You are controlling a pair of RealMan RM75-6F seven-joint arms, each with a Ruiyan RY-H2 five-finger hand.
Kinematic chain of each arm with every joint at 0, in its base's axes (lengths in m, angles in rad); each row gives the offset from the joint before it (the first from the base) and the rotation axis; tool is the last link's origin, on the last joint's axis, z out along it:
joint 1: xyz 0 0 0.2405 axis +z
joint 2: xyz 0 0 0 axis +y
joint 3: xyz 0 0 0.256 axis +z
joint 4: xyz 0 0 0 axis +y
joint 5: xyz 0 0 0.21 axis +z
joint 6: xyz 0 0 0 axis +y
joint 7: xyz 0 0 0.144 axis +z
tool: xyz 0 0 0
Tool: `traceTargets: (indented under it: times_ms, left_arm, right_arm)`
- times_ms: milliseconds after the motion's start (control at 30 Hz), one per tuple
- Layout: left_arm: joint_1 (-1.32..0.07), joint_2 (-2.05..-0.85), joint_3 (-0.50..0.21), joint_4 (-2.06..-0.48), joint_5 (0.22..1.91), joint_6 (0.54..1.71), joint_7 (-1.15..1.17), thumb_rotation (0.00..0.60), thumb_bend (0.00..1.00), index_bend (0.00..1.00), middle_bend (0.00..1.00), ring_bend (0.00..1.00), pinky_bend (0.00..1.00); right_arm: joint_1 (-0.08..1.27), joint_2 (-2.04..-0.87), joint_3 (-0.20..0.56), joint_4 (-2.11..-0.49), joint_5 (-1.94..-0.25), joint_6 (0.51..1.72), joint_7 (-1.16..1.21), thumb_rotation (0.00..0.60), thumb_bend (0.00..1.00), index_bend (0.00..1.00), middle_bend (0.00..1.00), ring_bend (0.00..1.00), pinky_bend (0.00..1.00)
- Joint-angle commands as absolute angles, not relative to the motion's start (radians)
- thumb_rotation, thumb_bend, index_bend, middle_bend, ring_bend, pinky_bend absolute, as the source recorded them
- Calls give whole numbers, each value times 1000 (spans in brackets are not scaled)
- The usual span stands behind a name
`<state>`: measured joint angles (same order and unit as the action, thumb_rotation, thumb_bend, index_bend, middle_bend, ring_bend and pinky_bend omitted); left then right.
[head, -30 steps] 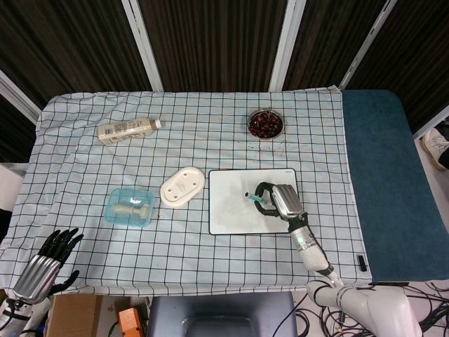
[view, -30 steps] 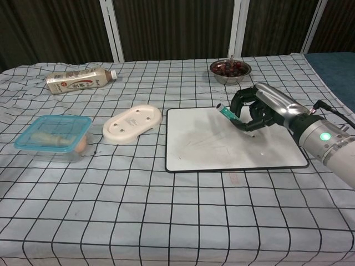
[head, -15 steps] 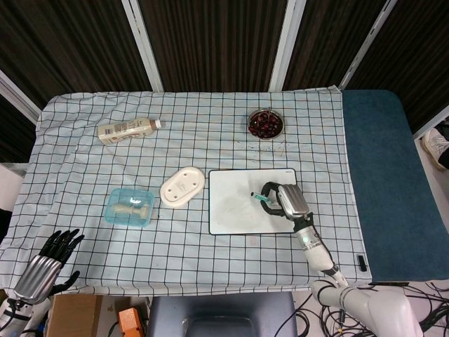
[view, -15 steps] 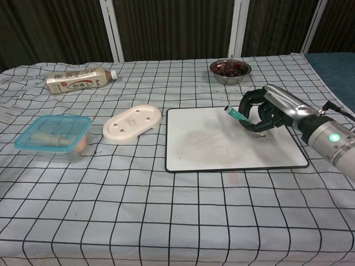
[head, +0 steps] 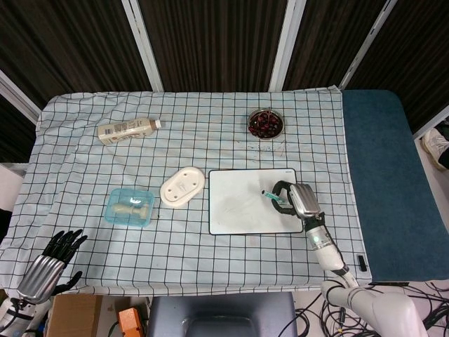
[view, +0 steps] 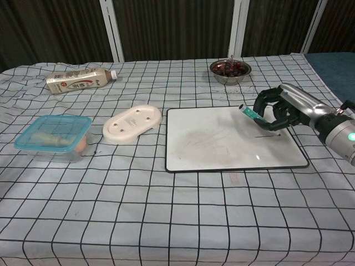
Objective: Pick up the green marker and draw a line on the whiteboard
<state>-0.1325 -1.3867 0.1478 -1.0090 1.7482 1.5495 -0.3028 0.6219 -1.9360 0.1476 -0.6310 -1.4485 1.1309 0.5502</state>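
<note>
The whiteboard (head: 242,203) (view: 222,141) lies flat on the checked cloth, right of centre, with faint smudges on it. My right hand (head: 296,201) (view: 285,106) hovers over the board's right part and holds the green marker (head: 273,199) (view: 253,114) with its fingers curled round it. The marker is tilted, its top end pointing up and left, its tip down near the board. My left hand (head: 50,258) hangs off the table's near left corner, fingers spread, holding nothing; the chest view does not show it.
A metal bowl of cherries (head: 266,123) (view: 229,69) stands behind the board. A cream soap dish (head: 183,187) (view: 132,123), a blue lidded box (head: 130,206) (view: 52,137) and a lying bottle (head: 128,129) (view: 77,81) sit to the left. A blue mat (head: 386,175) borders the cloth's right.
My right hand has slid to the right across the whiteboard with the marker in it. The left hand has barely moved.
</note>
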Motion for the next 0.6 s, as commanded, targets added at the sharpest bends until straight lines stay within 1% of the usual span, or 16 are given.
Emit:
traceTargets:
  times_ms: [33, 100, 167, 233, 433, 600]
  left_arm:
    - [-133, -1387, 148, -1010, 1748, 1550, -303, 600, 351, 0, 0, 0, 0]
    - [-132, -1386, 146, -1010, 1748, 1554, -303, 600, 350, 0, 0, 0, 0]
    - [-130, -1384, 145, -1012, 1747, 1558, -303, 600, 350, 0, 0, 0, 0]
    - [-130, -1382, 145, -1013, 1747, 1559, -304, 600, 350, 0, 0, 0, 0]
    - [-125, -1379, 144, -1013, 1744, 1566, -306, 600, 350, 0, 0, 0, 0]
    - [-121, -1375, 144, -1011, 1741, 1571, -309, 600, 350, 0, 0, 0, 0]
  right_arm:
    - [621, -1933, 147, -635, -1452, 1137, 558, 600, 397, 1000, 773, 757, 732]
    - [620, -1925, 144, -649, -1463, 1159, 565, 600, 398, 1000, 773, 758, 732]
    - [620, -1909, 137, -694, -1493, 1212, 573, 600, 399, 1000, 773, 758, 732]
    - [619, -1896, 131, -740, -1506, 1232, 558, 600, 398, 1000, 773, 758, 732]
    - [626, -1905, 122, -808, -1513, 1221, 492, 600, 398, 1000, 773, 758, 732]
    - [627, -1936, 117, -794, -1511, 1208, 469, 600, 398, 1000, 773, 758, 732]
